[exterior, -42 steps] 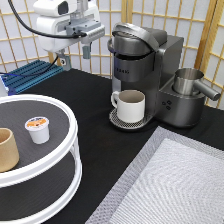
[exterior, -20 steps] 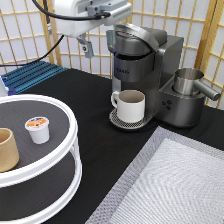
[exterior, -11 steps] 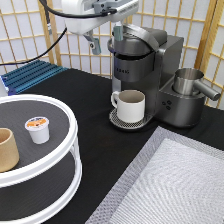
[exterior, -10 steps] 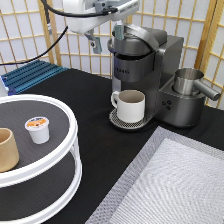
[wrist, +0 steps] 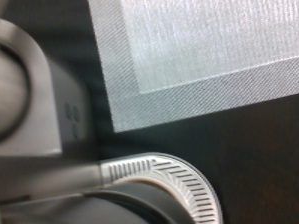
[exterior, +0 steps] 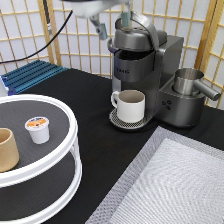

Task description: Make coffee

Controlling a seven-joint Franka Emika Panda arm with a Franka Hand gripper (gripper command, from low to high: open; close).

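Observation:
The coffee pod (exterior: pixel 37 129), small and white with an orange-and-white foil top, stands on the upper tier of a white round stand (exterior: pixel 67 127) at the exterior view's left. The grey coffee machine (exterior: pixel 145 62) stands at the back, with a white handled mug (exterior: pixel 131 105) on its drip tray. My gripper (exterior: pixel 112 24) is at the exterior view's top, open and empty, one finger lifting the machine's handle at its top front. One finger hangs to the machine's left, the other is over the lid. The wrist view looks down on the machine's top (wrist: pixel 26 100) and a slotted grey ring (wrist: pixel 168 185).
A tan handleless cup (exterior: pixel 7 149) stands on the stand next to the pod. A metal pitcher (exterior: pixel 189 82) sits on the machine's right side. A grey woven mat (exterior: pixel 170 185) lies at the bottom right, also in the wrist view (wrist: pixel 206 45). A blue rack (exterior: pixel 30 75) lies at the back left.
My gripper has moved rightward along the exterior view's top, from the back left to the coffee machine's handle, which it now lifts. It stays open. Pod, cup and mug have not moved.

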